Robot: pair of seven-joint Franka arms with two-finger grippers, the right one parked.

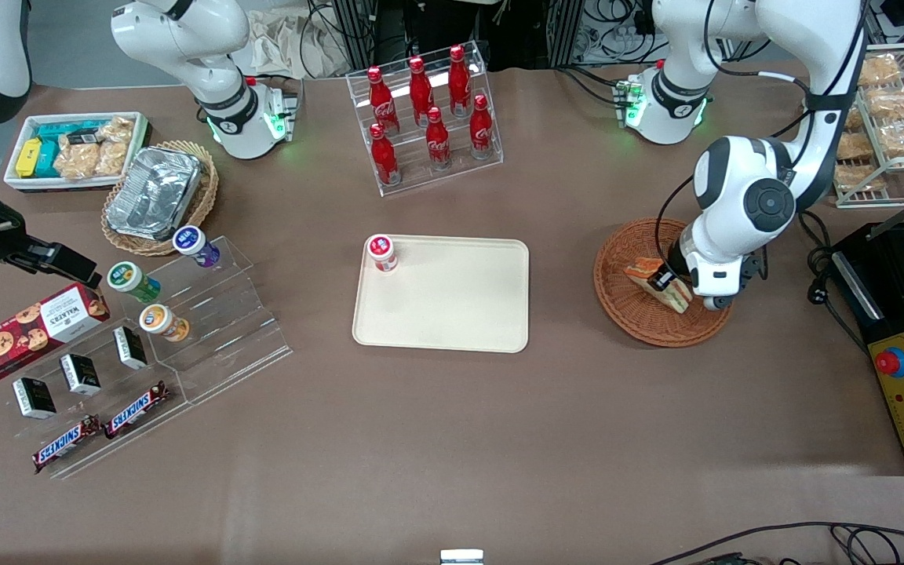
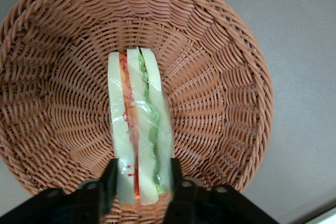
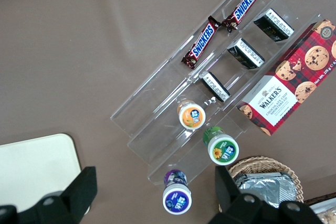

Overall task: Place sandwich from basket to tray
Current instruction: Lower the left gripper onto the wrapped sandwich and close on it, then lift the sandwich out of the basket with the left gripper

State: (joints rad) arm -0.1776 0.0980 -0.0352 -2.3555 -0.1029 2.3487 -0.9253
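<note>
Landmark: tray [image 1: 452,314], cream, rectangular, flat on the brown table [image 1: 436,439]; one small red-lidded jar [image 1: 381,253] stands on the tray's corner farthest from the front camera, toward the parked arm's end. Basket [image 1: 640,318], round, reddish-brown wicker, on the table beside the tray toward the working arm's end, apart from it. Sandwich [image 1: 660,284], wrapped in clear film, white bread with red-orange and green filling, lies inside the basket on its woven floor, cut edge upward in the wrist view [image 2: 139,129]. Hand [image 1: 676,286] of the left arm held above the basket; its two fingers [image 2: 107,182] stand one at each bread face, clamped on the sandwich at one end, the rest of the wedge reaching across the basket [image 2: 220,77] centre. Clear rack of red cola bottles [image 1: 424,118], farther from the front camera than the tray. Clear stepped stand [image 1: 209,314] with lidded cups, small black cartons and two Snickers bars [image 1: 99,430], beside the tray toward the parked arm's end; a red biscuit box [image 1: 28,329] lies next to it.
</note>
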